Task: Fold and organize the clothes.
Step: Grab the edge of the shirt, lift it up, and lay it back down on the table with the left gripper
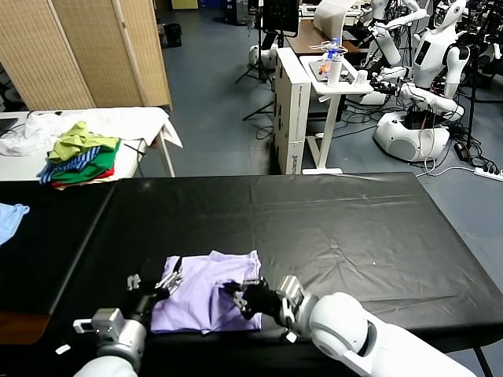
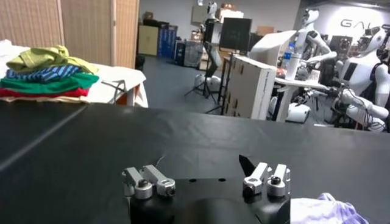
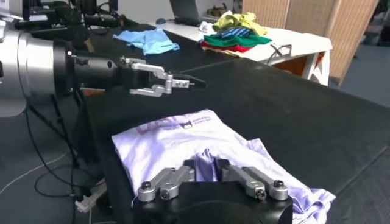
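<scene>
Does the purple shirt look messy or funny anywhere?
Yes. The T-shirt lies rumpled on the table's near edge, its print upside down, and the right hand is closing on a fold of it.

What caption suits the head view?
Right pincer closes on the lavender T-shirt on the black table; left pincer waits open.

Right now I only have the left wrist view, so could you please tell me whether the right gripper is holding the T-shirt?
Observer: Not yet, the right gripper is closing on a pinch of the lavender T-shirt.
Operator: Thanks. Where is my left gripper relative to it?
Observer: The left gripper is open beside the shirt's left edge, gripping nothing.
Operator: Which face is up?
Observer: The purple print faces up.
</scene>
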